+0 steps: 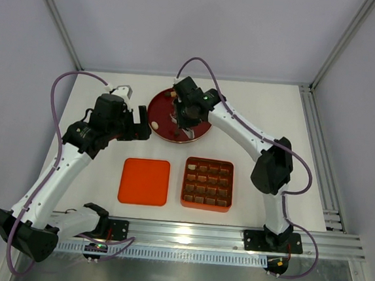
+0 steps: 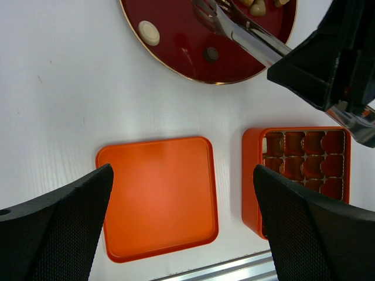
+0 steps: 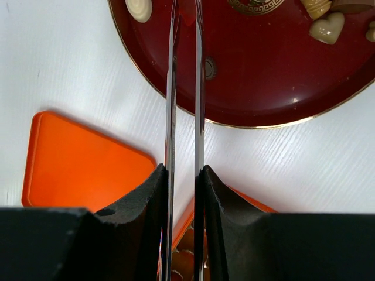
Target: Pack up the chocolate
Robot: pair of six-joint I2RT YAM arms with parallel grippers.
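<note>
Chocolate pieces lie on the dark red plate (image 1: 161,108): a cream oval (image 2: 149,32), a small dark round one (image 2: 211,54) and a cream heart (image 3: 328,28). My right gripper (image 3: 183,175) hangs over the plate's near side, shut on metal tweezers (image 3: 171,88). The tweezers' tips reach over the plate near the dark piece, and I cannot tell whether they hold anything. The orange gridded box (image 1: 207,184) holds a cream piece in one (image 1: 191,168) cell. My left gripper (image 2: 183,175) is open and empty, left of the plate and above the lid.
The flat orange lid (image 1: 144,181) lies left of the box, a narrow strip of white table between them. An aluminium rail (image 1: 199,232) runs along the near edge. Grey walls close in the table at the back and sides.
</note>
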